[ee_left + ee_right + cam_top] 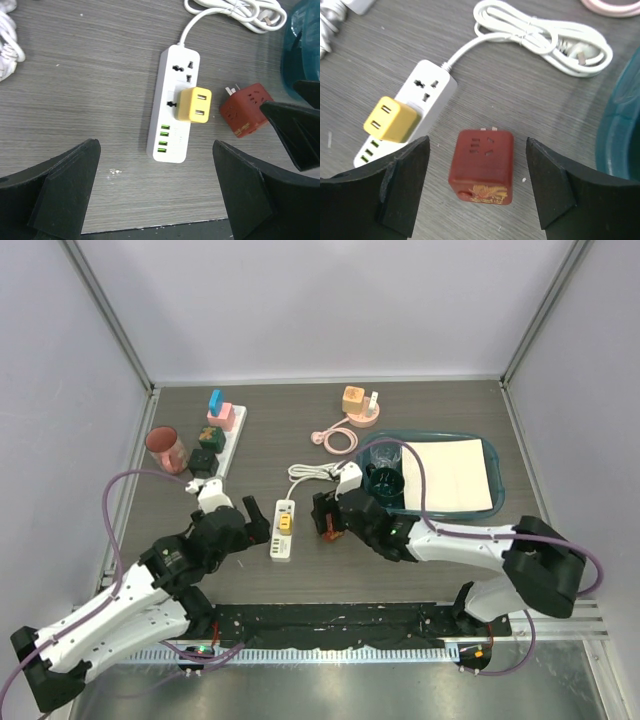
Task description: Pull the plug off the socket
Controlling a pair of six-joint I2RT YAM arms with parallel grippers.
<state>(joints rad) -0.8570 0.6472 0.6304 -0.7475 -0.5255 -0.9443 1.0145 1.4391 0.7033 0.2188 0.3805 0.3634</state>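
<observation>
Yellow plug (195, 105) sits in the white power strip (175, 75), mid-table. It looks hard, smooth and light; pinch its flat sides. Left claw (156, 150) is released over the strip. Right claw (477, 150) is released, straddling a loose red cube (481, 166).

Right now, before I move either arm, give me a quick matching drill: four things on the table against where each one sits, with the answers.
Things:
1. yellow plug
2. red cube adapter
3. white cord bundle
4. white sheet

Places:
A. lying in the teal tray
B. loose, inside the open right hand
C. seated in the white power strip
D. coiled just past the strip's far end

Pairs: 1-C, 2-B, 3-D, 4-A.
</observation>
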